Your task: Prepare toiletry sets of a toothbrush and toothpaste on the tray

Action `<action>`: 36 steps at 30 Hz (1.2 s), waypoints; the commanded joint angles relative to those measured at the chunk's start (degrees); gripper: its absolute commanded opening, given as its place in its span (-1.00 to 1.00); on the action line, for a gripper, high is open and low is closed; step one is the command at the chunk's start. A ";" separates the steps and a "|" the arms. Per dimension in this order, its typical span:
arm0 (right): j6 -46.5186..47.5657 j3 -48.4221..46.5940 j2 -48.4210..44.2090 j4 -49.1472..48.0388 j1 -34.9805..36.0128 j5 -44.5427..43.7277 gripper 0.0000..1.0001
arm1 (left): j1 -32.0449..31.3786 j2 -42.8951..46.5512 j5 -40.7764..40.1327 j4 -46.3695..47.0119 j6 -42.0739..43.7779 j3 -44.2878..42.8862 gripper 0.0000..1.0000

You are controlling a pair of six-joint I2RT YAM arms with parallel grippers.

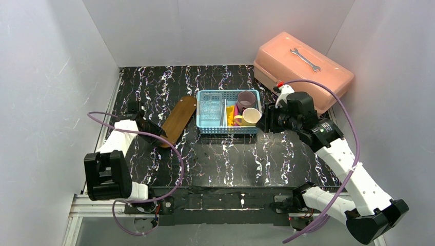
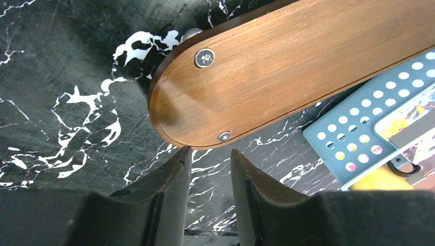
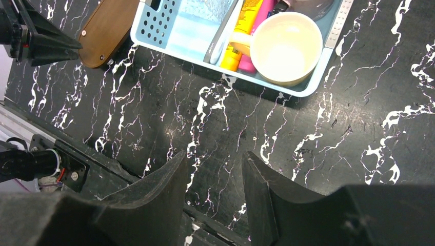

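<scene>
The brown wooden tray (image 1: 178, 120) lies slanted on the black marble table, left of the blue basket (image 1: 228, 111). My left gripper (image 2: 210, 149) is open and empty, its tips just short of the tray's (image 2: 287, 66) rounded near end; the overhead view shows this gripper (image 1: 156, 132) at that end. In the basket (image 3: 154, 23) lie a yellow-orange toothpaste (image 3: 245, 20), a pink toothpaste (image 3: 247, 62) and a pale grey toothbrush (image 3: 221, 33). My right gripper (image 3: 214, 154) hovers open and empty over bare table in front of the basket, near its right corner (image 1: 264, 123).
A cream cup (image 1: 250, 117), a purple cup (image 1: 246, 98) and a clear square container (image 1: 210, 107) share the basket. A pink toolbox (image 1: 302, 64) with a wrench (image 1: 305, 59) on its lid sits at the back right. White walls enclose the table.
</scene>
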State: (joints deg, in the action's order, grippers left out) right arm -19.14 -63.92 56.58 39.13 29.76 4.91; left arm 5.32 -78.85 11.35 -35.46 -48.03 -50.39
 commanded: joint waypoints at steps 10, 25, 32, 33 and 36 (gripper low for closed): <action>1.38 -0.52 -0.73 -0.97 0.39 0.41 0.02 | -0.99 -3.70 -3.39 -0.28 -0.05 -1.06 -0.38; 1.20 0.44 -1.36 -1.05 0.39 0.30 0.03 | -0.96 -5.26 -7.18 -2.70 1.82 -0.14 -0.38; 1.34 0.46 -1.63 -0.94 0.39 0.28 0.03 | -0.52 -5.41 -9.66 -4.40 2.96 -0.69 -0.38; 1.38 0.46 -1.72 -0.94 0.39 0.28 0.03 | -0.28 -5.43 -9.95 -4.62 3.18 -0.68 -0.38; 1.38 0.55 -1.79 -0.99 0.39 0.32 0.03 | 0.74 -5.44 -10.56 -5.20 3.91 -0.51 -0.38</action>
State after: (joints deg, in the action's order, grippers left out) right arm -18.61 -63.83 55.96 39.27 29.76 4.91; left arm 4.75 -83.90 4.93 -36.21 -46.17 -51.07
